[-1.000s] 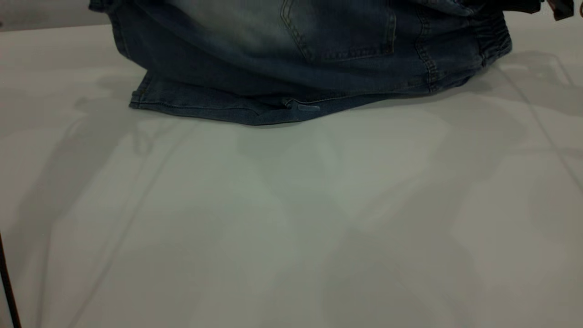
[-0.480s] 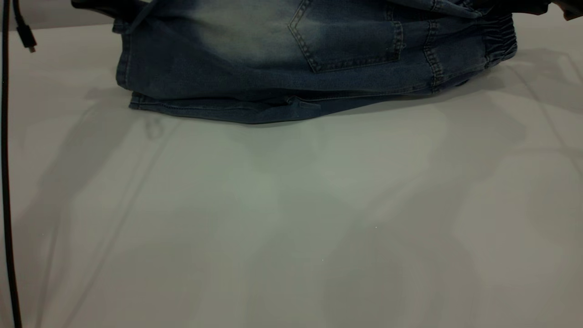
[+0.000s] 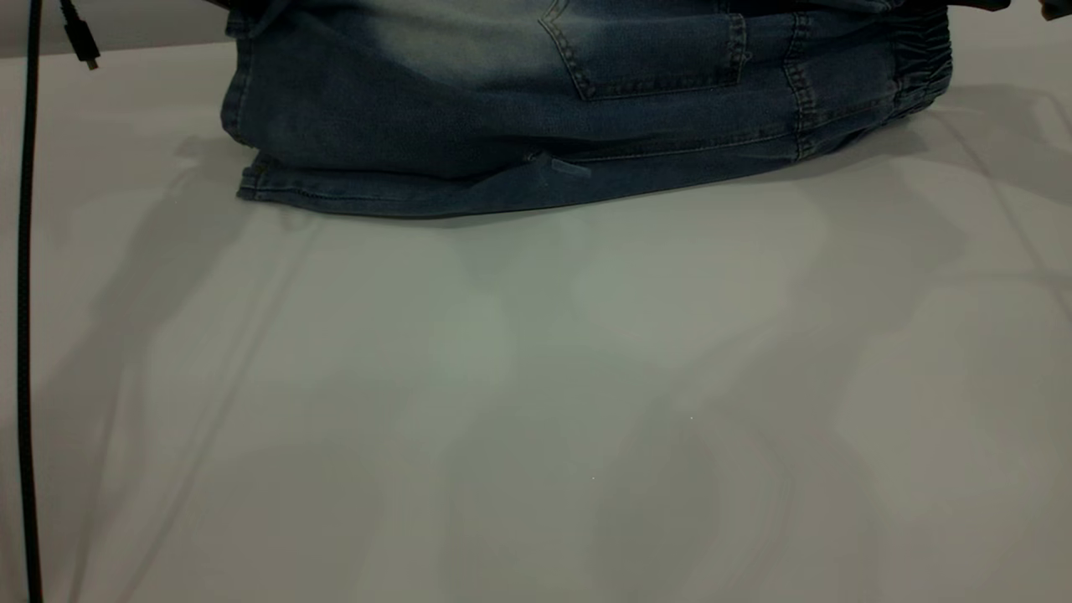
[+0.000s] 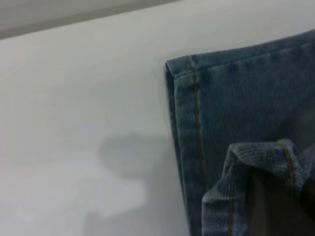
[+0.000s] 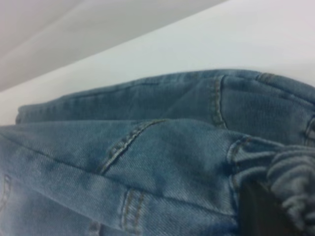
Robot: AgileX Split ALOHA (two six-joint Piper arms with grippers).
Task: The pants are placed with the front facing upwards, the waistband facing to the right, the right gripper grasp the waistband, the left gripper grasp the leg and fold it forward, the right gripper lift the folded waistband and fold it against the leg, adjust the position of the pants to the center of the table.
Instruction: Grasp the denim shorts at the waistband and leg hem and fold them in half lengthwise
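Observation:
The blue denim pants [image 3: 536,100] lie at the far side of the white table [image 3: 536,402], doubled over so a back patch pocket faces up. The ruffled waistband [image 3: 921,59] is at the right. The upper layer rises out of the top of the exterior view, where both arms are cut off. In the left wrist view my left gripper [image 4: 275,206] is shut on the leg hem [image 4: 246,162], which curls over its dark finger. In the right wrist view my right gripper [image 5: 261,211] is shut on the waistband [image 5: 295,177], whose puckers drape over its finger.
A black cable [image 3: 25,293] hangs down the left edge of the exterior view, with a loose plug [image 3: 79,38] near the top. Wide bare tabletop stretches from the pants to the near edge.
The held upper layer has come down over the lower layer toward its near hem. The lower hem has stayed put. The black cable at the left has shifted slightly to the right.

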